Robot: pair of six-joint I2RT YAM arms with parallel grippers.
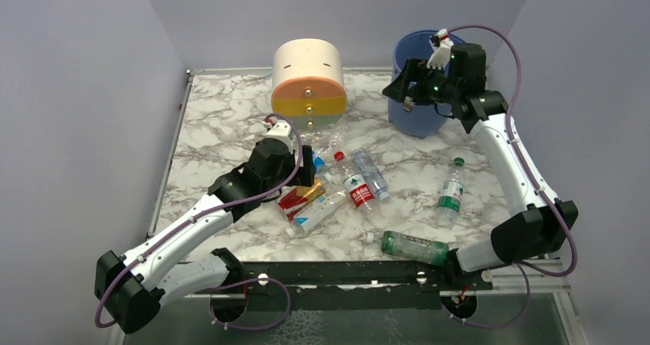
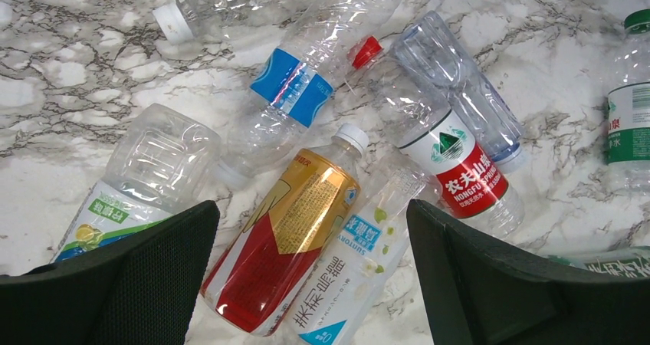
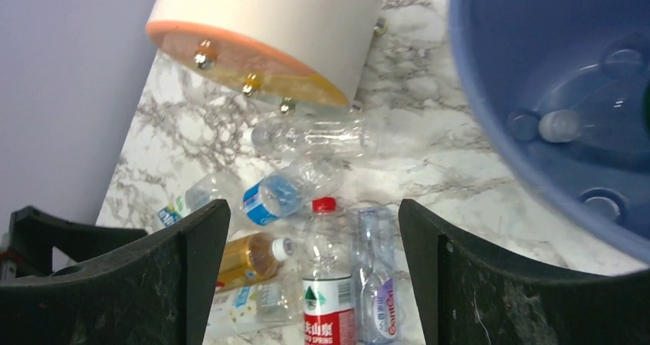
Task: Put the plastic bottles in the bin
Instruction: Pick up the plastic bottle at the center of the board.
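Hovering spread over see-through plastic bottles [image 2: 291,88] on the marble table [image 2: 563,61], the left gripper [image 2: 313,230] frames a red-and-gold labelled bottle [image 2: 283,241] — lowering and pinching seems next; the right gripper [image 3: 314,226] gapes empty by the tall blue plastic bin [image 1: 416,121].

Clear labelled plastic bottles [image 1: 360,188] flat in a loose cluster; 1 inside the upright blue bin [image 3: 536,31].

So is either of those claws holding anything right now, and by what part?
Nothing. Both claws are open and empty: the left claw hangs over the bottles, the right claw at the rim of the blue bin.
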